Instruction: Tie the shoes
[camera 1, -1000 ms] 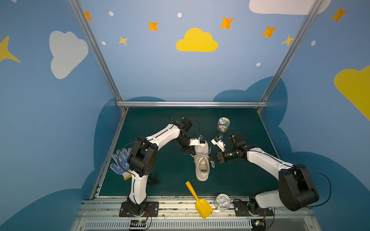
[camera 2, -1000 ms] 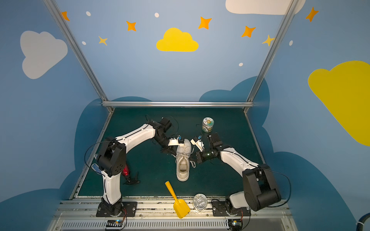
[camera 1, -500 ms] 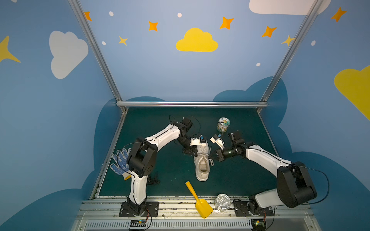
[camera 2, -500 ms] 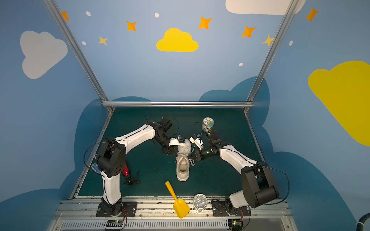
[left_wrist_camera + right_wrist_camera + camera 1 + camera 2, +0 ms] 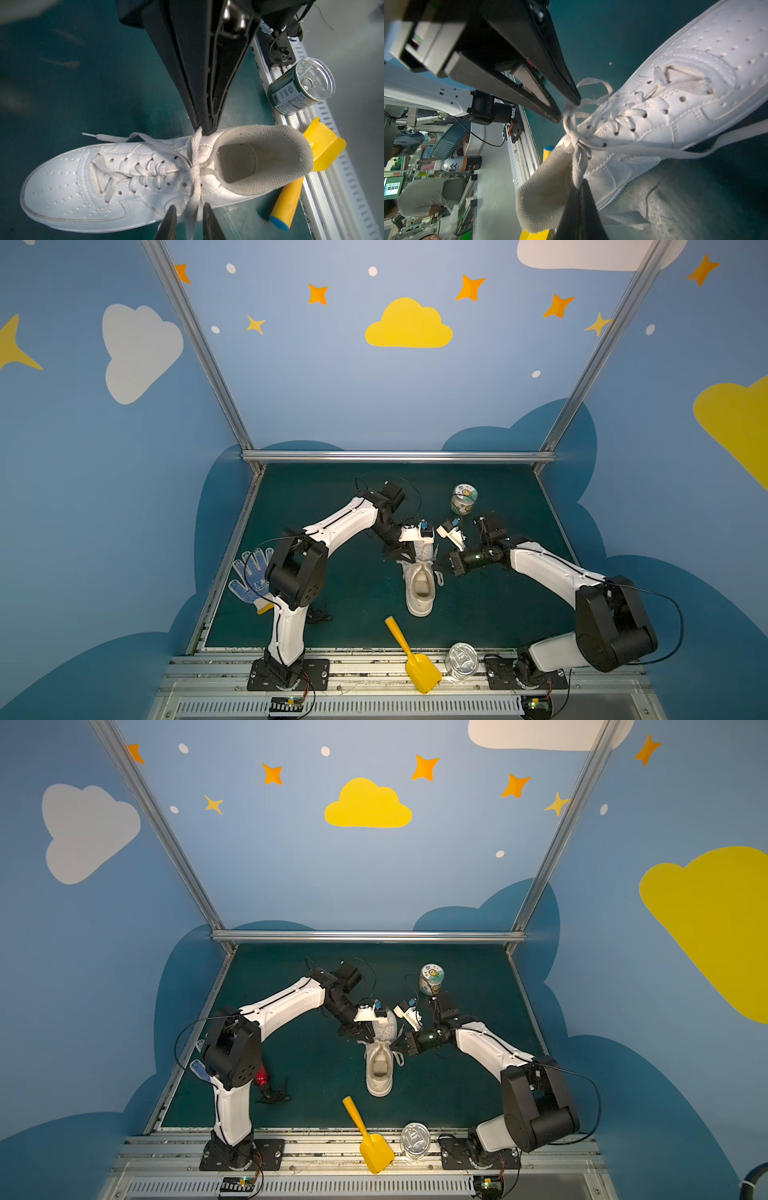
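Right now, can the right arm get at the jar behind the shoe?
Probably, but not freely: the jar stands close by, bare mat between, yet the right gripper is shut on a lace, so it must release first.

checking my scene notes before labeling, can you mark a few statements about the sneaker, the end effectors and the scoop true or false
1. The white sneaker lies on its side: false; it stands on its sole on the green mat.
2. The right end effector is shut on a lace: true.
3. The left end effector has its jaws apart with a lace running between them: true.
4. The yellow scoop sits inside the sneaker: false; it lies outside, near the heel.
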### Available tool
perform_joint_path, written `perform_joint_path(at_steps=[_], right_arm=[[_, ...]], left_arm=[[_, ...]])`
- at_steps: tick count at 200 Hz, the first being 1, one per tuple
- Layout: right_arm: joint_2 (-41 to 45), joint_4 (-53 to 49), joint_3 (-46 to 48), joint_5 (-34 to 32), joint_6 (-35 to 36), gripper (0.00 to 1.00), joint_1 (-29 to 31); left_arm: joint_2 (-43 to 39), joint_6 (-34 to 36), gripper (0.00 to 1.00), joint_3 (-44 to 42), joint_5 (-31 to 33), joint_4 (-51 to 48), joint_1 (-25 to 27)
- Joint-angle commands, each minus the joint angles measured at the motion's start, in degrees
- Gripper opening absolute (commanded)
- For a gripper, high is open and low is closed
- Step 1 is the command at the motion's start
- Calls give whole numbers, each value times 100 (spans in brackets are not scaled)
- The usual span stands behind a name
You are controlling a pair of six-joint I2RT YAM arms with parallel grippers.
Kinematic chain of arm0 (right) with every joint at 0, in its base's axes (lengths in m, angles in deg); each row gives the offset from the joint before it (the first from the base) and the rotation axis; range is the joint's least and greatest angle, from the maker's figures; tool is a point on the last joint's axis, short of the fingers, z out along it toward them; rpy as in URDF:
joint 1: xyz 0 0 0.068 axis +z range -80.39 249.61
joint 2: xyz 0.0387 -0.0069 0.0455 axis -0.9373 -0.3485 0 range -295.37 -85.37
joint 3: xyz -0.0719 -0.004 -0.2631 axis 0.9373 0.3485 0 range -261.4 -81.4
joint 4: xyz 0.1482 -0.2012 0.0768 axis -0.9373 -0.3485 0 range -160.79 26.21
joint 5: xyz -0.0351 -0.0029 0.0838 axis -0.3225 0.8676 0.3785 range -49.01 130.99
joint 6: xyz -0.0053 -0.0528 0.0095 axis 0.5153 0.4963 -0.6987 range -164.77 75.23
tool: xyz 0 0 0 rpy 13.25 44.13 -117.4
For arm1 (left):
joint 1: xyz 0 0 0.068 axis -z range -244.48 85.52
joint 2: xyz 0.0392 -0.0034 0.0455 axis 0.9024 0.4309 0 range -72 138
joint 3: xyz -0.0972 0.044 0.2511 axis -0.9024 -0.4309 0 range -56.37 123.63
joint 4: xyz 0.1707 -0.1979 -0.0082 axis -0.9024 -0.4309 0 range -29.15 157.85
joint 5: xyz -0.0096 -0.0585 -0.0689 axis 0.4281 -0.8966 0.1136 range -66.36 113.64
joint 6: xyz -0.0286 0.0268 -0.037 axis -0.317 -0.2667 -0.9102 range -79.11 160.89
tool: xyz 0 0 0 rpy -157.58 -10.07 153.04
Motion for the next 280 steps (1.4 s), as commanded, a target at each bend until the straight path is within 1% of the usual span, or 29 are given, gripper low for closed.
perform_joint_path(at_steps=[1,24,56,68,89,95,128,177,219,247,280], right_arm=[[-32,-138,-75,78,90,0,24],[-31,-130,-67,74,93,0,23],[-56,-125,-75,94,88,0,24],[-61,-138,-82,96,92,0,24],[-67,-165,-67,78,79,0,16],[-57,-169,-53,63,69,0,15],[30,-239,12,-21,39,0,2],[-5,-253,102,-155,-290,0,-28],[108,-127,386,-425,-675,0,-80],[83,-203,361,-602,-820,0,-112],[-76,-217,325,-642,-907,0,-228]], left_arm=[[174,129,25,171,-194,-303,30],[271,177,26,245,-212,-448,58],[327,220,25,273,-153,-558,72],[348,229,21,281,-135,-573,71],[399,232,5,341,-95,-605,76],[418,238,3,360,-68,-619,76],[402,280,3,405,76,-628,42],[317,319,3,348,223,-637,-8],[259,292,3,215,169,-548,-72],[263,277,3,142,135,-497,-98],[259,245,3,45,136,-443,-189]])
